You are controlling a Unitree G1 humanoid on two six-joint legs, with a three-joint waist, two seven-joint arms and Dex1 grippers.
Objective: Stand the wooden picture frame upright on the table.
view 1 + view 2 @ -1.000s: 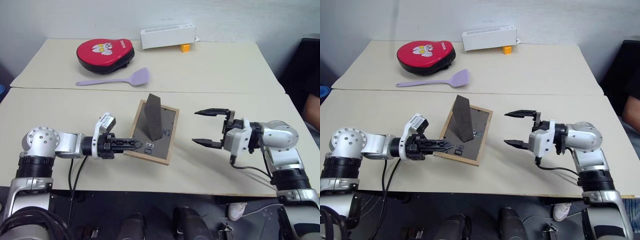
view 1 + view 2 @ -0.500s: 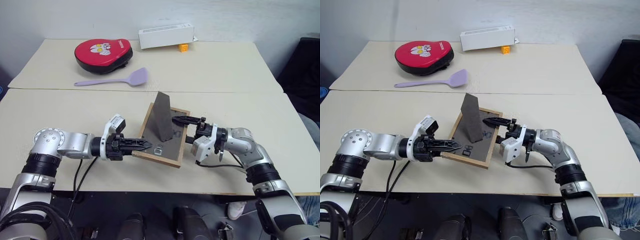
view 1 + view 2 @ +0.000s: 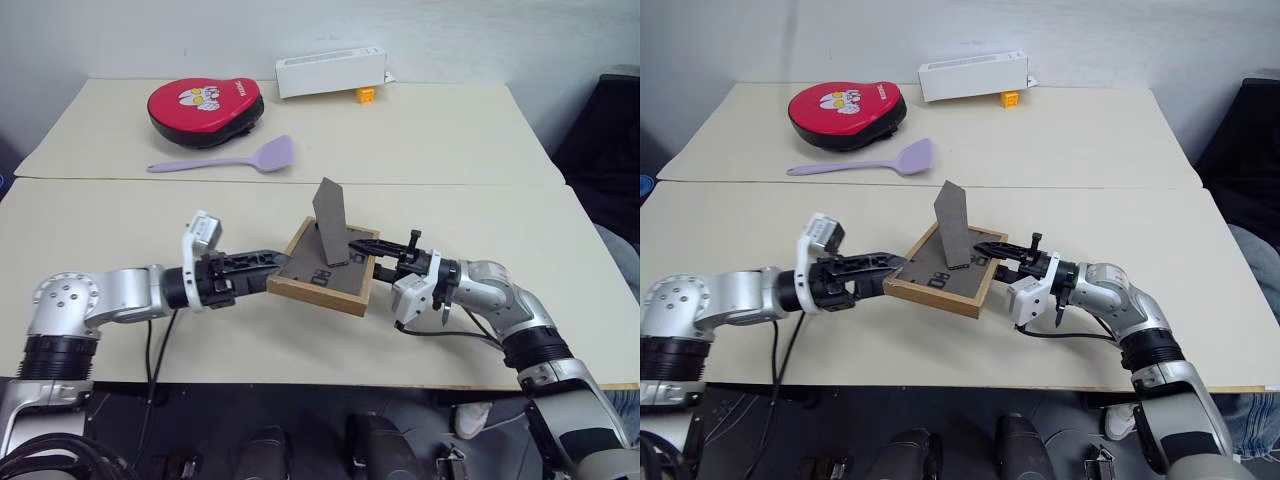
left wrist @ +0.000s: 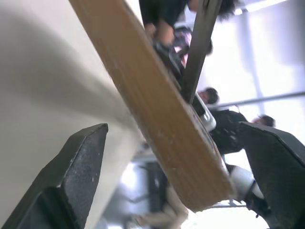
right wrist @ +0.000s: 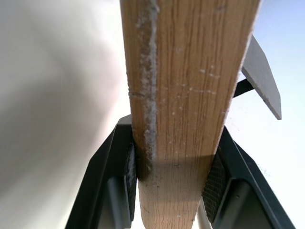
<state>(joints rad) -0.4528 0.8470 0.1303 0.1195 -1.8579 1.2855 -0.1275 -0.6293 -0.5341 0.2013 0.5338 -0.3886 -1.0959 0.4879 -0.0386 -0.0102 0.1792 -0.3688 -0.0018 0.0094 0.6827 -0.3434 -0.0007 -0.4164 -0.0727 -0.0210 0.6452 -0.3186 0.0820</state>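
- The left hand (image 3: 262,262) is at the left edge of the wooden picture frame (image 3: 325,272). Its two fingers stand wide apart, and in the left wrist view the wood edge passes between them without touching either one, so this hand holds nothing.
- The wooden picture frame is near the middle of the front tabletop (image 3: 120,215), between the two hands. It is lifted and tilted, with its dark back facing up, and the easel leg (image 3: 332,223) is folded out and points upward.
- The right hand (image 3: 997,256) is closed on the right edge of the frame. In the right wrist view the two finger pads (image 5: 129,168) press on both sides of the wood, so this hand alone carries the frame.
- I judge the step in hand to be the turning of the frame, now held on the right side only.
- The next move calls for rotating the frame until its lower edge and the leg tip both reach the tabletop, then opening slowly. The grip is at one edge, so the frame may swing or slip.
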